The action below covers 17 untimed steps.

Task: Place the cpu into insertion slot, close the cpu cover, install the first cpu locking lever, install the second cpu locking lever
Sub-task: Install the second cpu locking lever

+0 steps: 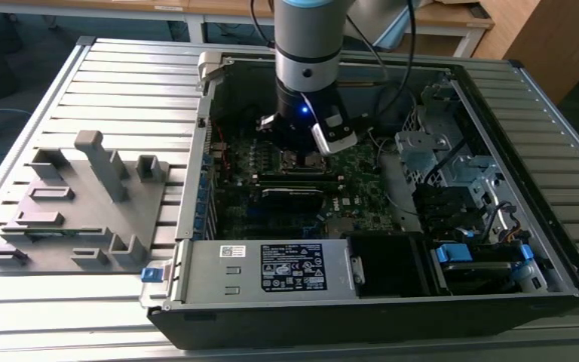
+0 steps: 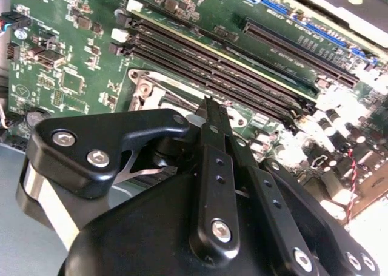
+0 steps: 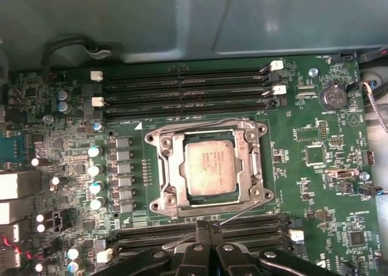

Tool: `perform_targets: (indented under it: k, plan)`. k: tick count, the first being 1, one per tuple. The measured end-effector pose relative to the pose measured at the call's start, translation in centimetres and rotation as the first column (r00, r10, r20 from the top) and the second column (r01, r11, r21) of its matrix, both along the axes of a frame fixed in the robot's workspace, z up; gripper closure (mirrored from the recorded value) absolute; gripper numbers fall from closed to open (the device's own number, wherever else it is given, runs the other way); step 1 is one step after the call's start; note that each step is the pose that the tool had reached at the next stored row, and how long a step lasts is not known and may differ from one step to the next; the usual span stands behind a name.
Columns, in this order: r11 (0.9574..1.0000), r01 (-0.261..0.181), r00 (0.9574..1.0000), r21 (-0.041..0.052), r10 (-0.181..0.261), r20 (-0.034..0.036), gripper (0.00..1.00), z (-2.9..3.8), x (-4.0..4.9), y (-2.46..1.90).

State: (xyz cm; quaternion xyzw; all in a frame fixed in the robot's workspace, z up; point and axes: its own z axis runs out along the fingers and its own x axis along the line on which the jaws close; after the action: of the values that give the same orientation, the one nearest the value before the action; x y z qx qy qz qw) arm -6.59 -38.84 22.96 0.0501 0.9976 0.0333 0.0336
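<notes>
Grey metal cpu lies inside the insertion slot, with the silver cpu cover closed flat around it.
The slot is on the green motherboard in the open computer case, between the black memory slots. The gripper has its fingers pressed together, holding nothing, just beside the socket's near edge.

the exterior view looks down from above and off to one side at the open computer case on the slatted table, far enough to take in the arm. the first wrist view stares straight down at the motherboard, close. the second wrist view peers past the gripper, slanted and closer still. both wrist views share the memory slots.
</notes>
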Motion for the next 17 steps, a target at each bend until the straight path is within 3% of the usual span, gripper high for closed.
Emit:
perform_targets:
  k: [6, 7, 11, 12, 17]
  plan:
    - [1.0000, 0.000, 1.0000, -0.0001, 0.000, -0.0005, 0.90, -0.02, -0.09, -0.03]
    - [1.0000, 0.000, 1.0000, 0.0001, 0.000, -0.0049, 0.90, -0.06, -0.09, -0.03]
    - [1.0000, 0.000, 0.9993, 0.0000, 0.000, -0.0377, 0.90, -0.18, -0.09, -0.03]
    - [1.0000, 0.000, 0.9991, -0.0001, 0.000, -0.0431, 0.90, -0.19, -0.09, -0.03]
    - [1.0000, 0.000, 0.9990, -0.0001, 0.000, -0.0449, 0.90, -0.19, -0.09, -0.03]
